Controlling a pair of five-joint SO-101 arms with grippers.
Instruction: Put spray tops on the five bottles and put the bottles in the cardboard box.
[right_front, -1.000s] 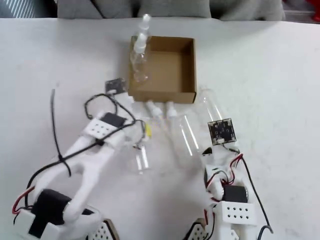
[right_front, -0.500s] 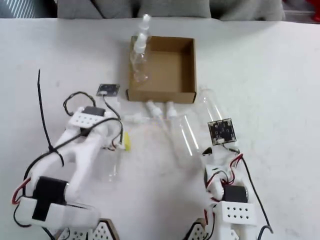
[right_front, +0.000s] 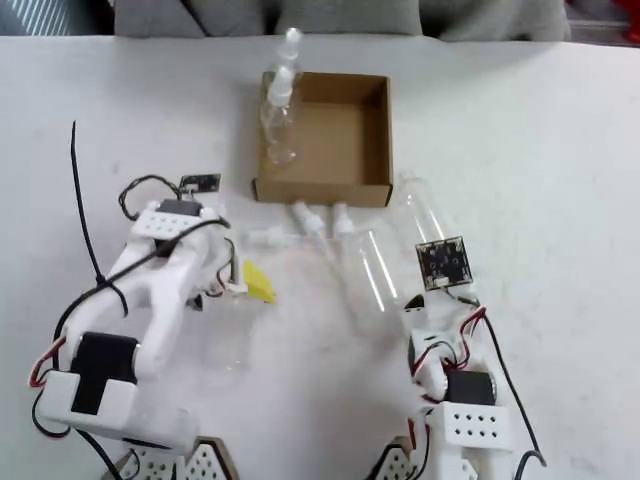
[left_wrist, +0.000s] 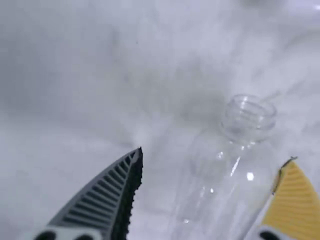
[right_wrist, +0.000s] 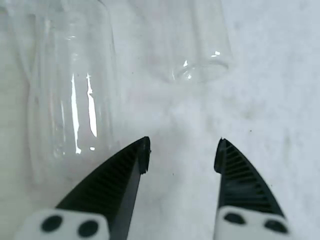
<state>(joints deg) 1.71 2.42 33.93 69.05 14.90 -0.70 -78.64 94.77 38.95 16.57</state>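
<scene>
A clear uncapped bottle (left_wrist: 235, 150) lies on the white table between the fingers of my left gripper (left_wrist: 212, 157), which stands open; the yellow finger (right_front: 258, 283) is at its side and the black finger stands apart. My right gripper (right_wrist: 182, 150) is open and empty just short of the bases of two clear bottles (right_front: 375, 270) (right_front: 420, 215) lying on the table. The cardboard box (right_front: 325, 190) sits at the back centre with capped bottles (right_front: 278, 110) at its left wall. Loose spray tops (right_front: 305, 222) (right_front: 342, 220) (right_front: 262, 237) lie in front of it.
The right arm's camera board (right_front: 445, 263) hangs over the bottles' near ends. A black cable (right_front: 85, 220) loops off the left arm. Open table lies to the far left and far right.
My left arm has swung left, away from the spray tops, taking the uncapped bottle with it, and its yellow finger has spread outward. The right arm has not moved.
</scene>
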